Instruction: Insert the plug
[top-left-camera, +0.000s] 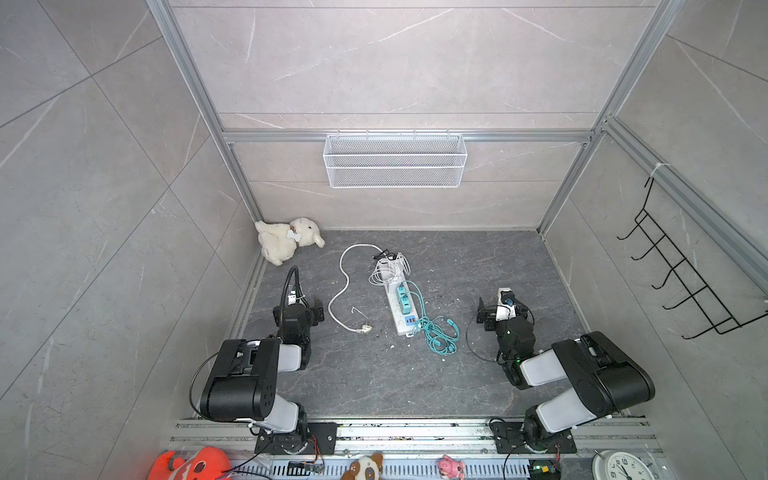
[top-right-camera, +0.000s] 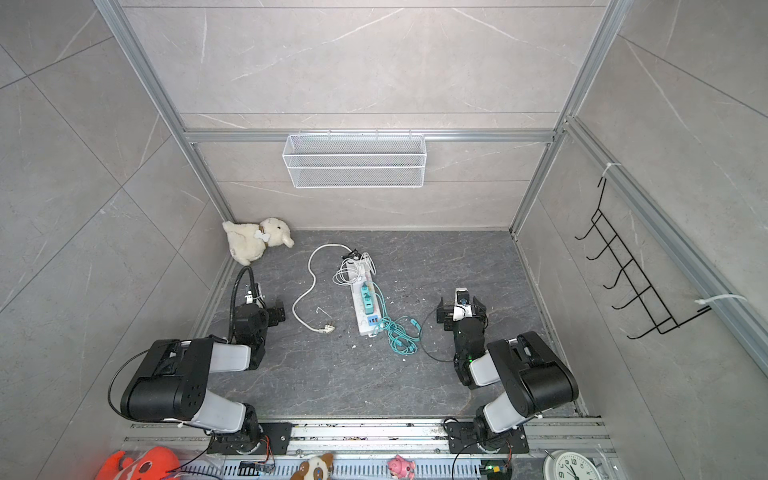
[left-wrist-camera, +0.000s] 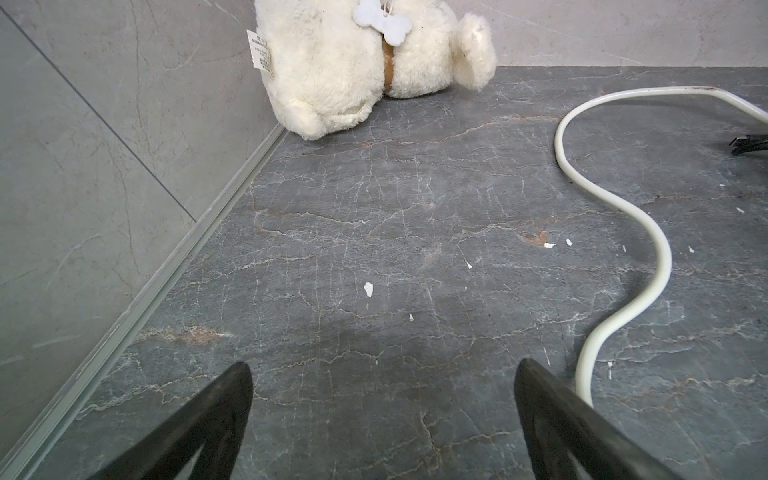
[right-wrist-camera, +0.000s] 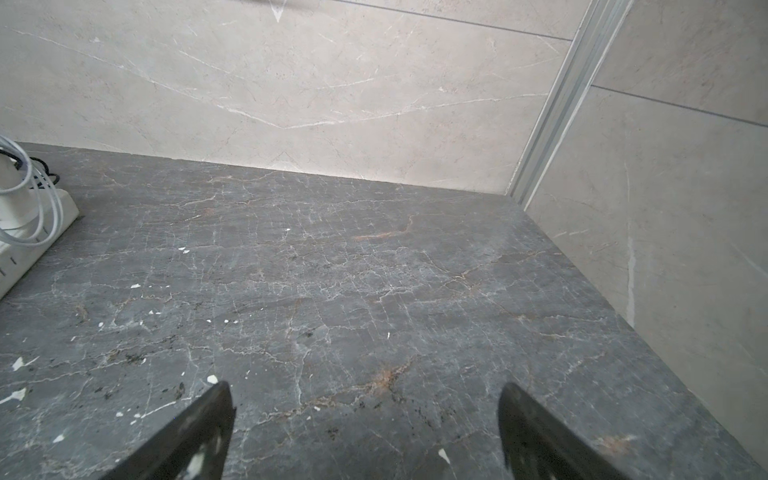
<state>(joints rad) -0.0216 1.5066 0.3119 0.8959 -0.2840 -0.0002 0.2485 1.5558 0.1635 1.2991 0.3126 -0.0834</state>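
Left gripper (left-wrist-camera: 384, 368) agape | plug (top-left-camera: 365, 329) white, unplugged, thick white cord (left-wrist-camera: 663, 257)

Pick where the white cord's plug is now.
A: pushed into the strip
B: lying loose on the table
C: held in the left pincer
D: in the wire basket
B: in a top view the plug lies on the table, apart from the strip.

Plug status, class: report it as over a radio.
Left gripper open, empty; right gripper open, empty. White plug loose beside power strip, untouched. Teal cable tangled on strip's right side.
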